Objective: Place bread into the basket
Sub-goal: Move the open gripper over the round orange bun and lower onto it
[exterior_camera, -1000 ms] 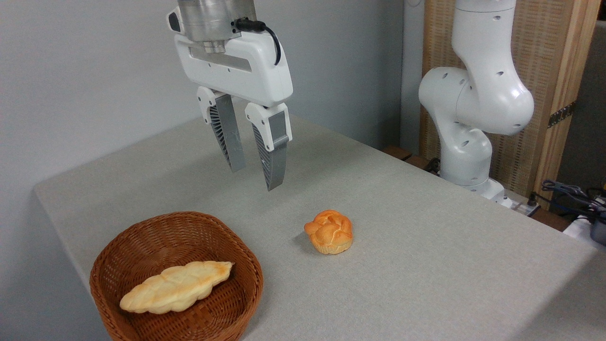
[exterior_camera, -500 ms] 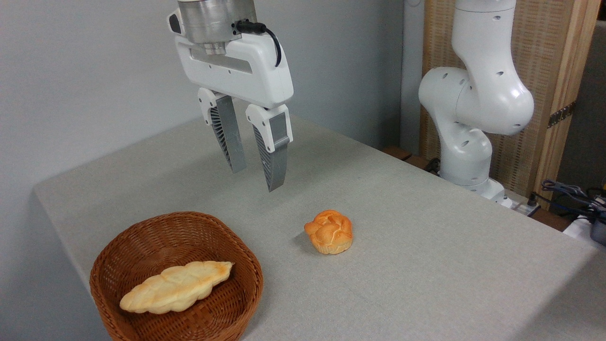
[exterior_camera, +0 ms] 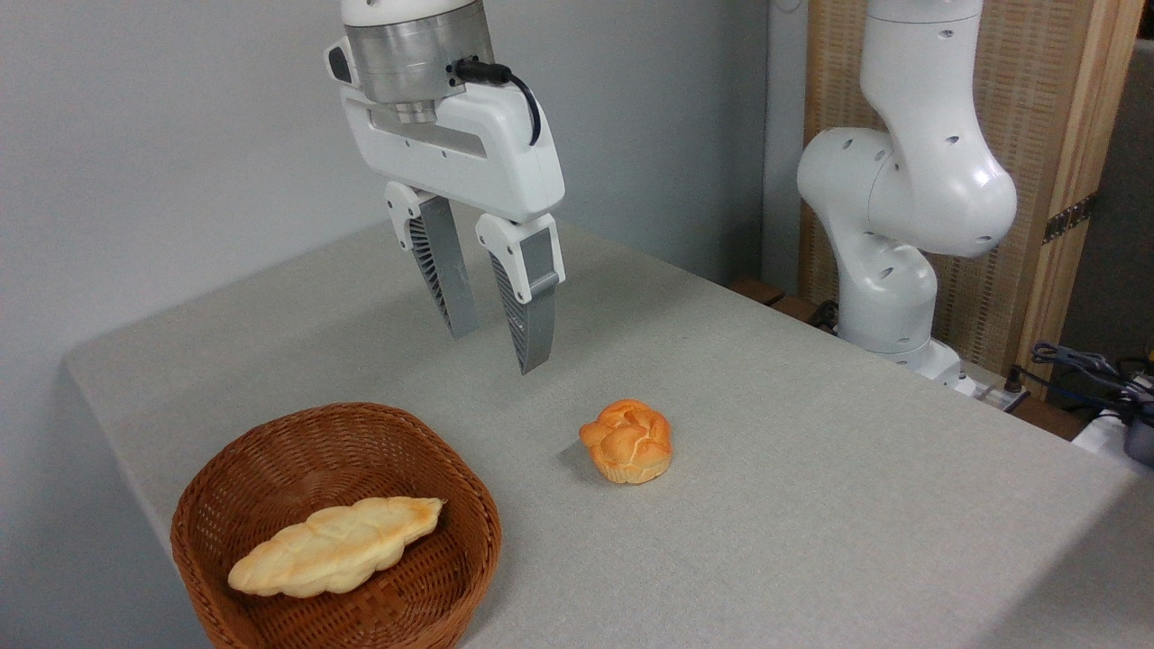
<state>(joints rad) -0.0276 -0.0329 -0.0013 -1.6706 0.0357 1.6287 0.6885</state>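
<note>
bread (exterior_camera: 627,441) on table (exterior_camera: 811,505), right of basket (exterior_camera: 270,451) holding a loaf (exterior_camera: 334,546).

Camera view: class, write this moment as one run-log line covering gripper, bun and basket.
gripper: open, empty, above table | bun: on table, untouched, right of basket | basket: holds long pale loaf only | step: bun not yet grasped

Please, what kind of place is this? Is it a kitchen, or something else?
Probably a robotics lab, not a kitchen. A robot arm is fixed at a plain grey table, loose cables lie at the right edge, and the bun and wicker basket look like test props.
</note>
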